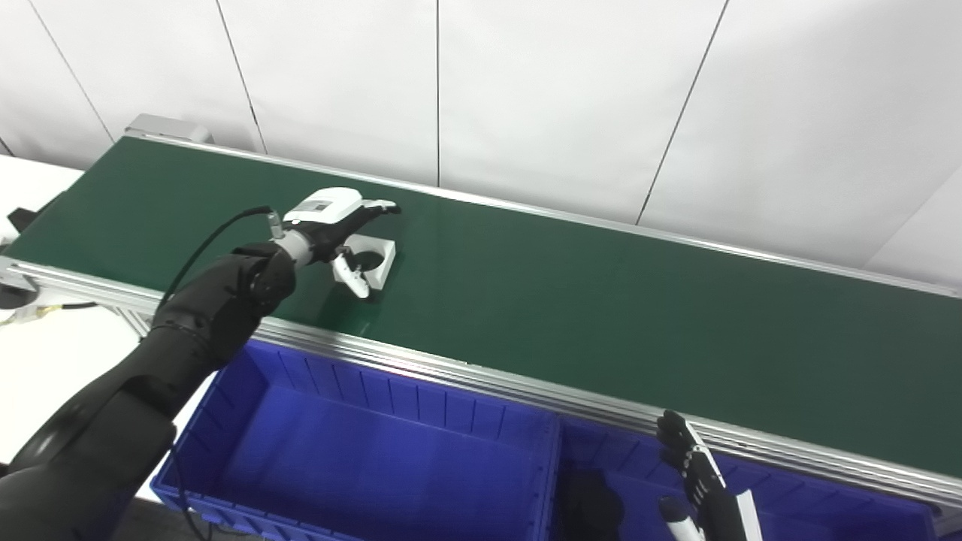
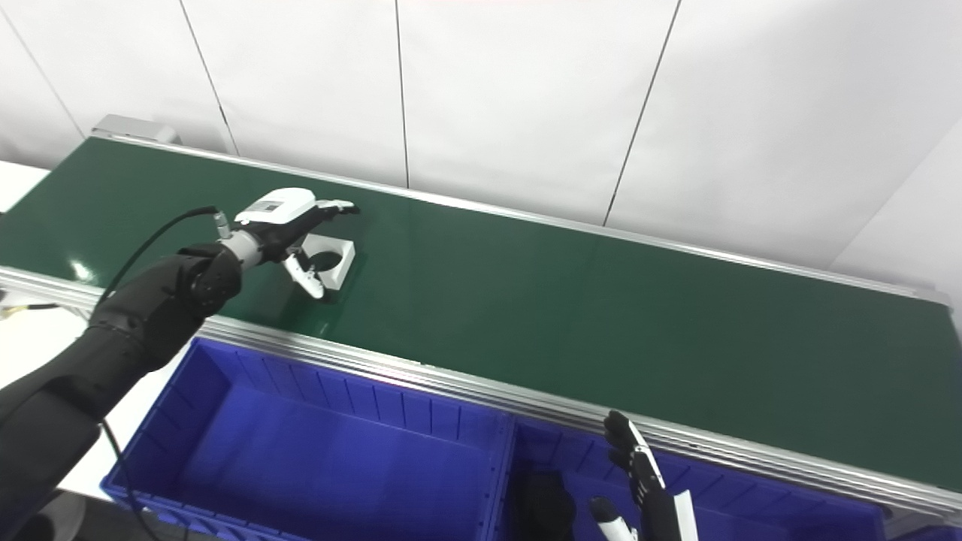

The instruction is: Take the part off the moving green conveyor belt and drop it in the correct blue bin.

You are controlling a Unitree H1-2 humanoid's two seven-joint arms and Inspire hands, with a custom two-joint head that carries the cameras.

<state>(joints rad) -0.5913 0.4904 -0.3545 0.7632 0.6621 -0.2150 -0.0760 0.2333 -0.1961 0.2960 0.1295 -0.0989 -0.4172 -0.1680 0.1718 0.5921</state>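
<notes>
A white square part point(image 1: 373, 258) with a round dark hole lies on the green conveyor belt point(image 1: 571, 300) at its left part. My left hand point(image 1: 338, 225) is over it, open, with fingers point(image 1: 379, 206) stretched past its far edge and the thumb point(image 1: 353, 279) at its near side. The hand has no hold on the part. My right hand point(image 1: 695, 481) is open and empty at the bottom edge, above the right blue bin point(image 1: 789, 503). The same part shows in the right eye view point(image 2: 331, 260).
Two blue bins stand below the belt's near rail point(image 1: 526, 387): a large left bin point(image 1: 361, 451) and the right one, which holds a dark object point(image 1: 590, 507). A white wall is behind the belt. A white table point(image 1: 45, 353) lies at the left.
</notes>
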